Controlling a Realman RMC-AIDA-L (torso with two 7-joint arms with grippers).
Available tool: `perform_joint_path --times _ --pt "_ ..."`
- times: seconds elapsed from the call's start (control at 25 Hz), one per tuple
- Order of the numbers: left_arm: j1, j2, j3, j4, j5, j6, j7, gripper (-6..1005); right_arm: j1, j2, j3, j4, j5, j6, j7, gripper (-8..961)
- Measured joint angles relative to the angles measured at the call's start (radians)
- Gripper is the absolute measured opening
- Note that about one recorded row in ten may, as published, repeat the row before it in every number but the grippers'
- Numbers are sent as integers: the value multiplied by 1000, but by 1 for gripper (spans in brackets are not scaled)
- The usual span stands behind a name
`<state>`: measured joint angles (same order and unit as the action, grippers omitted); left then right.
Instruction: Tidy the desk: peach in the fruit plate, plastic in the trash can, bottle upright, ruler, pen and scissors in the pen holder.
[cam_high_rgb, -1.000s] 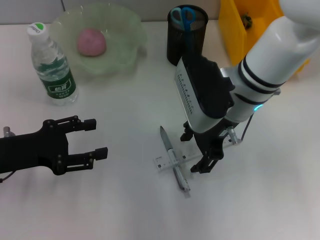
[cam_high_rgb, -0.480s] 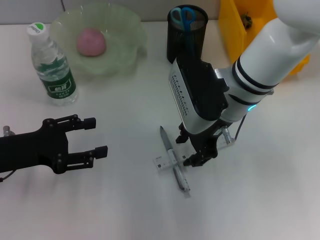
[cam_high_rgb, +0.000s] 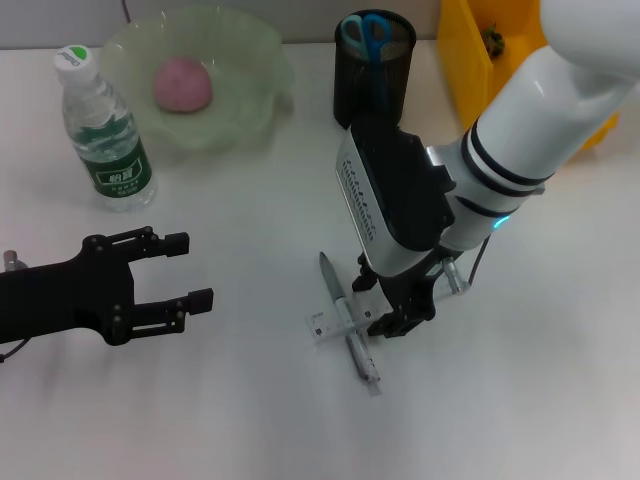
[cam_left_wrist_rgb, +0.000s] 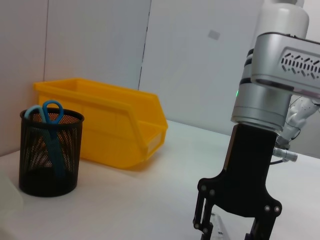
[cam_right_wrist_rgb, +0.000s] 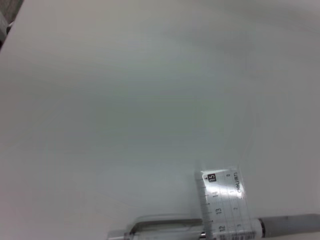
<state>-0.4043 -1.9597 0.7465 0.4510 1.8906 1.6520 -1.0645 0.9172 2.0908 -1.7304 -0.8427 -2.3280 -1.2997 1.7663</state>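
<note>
Care matters most here, since the clear ruler (cam_high_rgb: 345, 318) lies flat on the tabletop (cam_high_rgb: 250, 400) crossing the pen (cam_high_rgb: 348, 323), so the right gripper (cam_high_rgb: 398, 308), its fingers spread over the ruler, should pinch the ruler's edges alone; the left gripper (cam_high_rgb: 175, 272) waits released, well apart.

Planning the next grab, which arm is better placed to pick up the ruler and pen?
Right: its pincer hangs directly over the ruler crossing the pen. The left pincer sits open, well away.
</note>
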Motion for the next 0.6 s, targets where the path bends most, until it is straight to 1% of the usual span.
perform_joint_path --times 0.48,0.6 --pt "4 -1 -2 2 -1 0 0 783 10 0 -18 26 16 14 -8 527" --pt "5 -2 -3 2 -1 0 0 783 12 0 -15 27 16 13 -5 438"
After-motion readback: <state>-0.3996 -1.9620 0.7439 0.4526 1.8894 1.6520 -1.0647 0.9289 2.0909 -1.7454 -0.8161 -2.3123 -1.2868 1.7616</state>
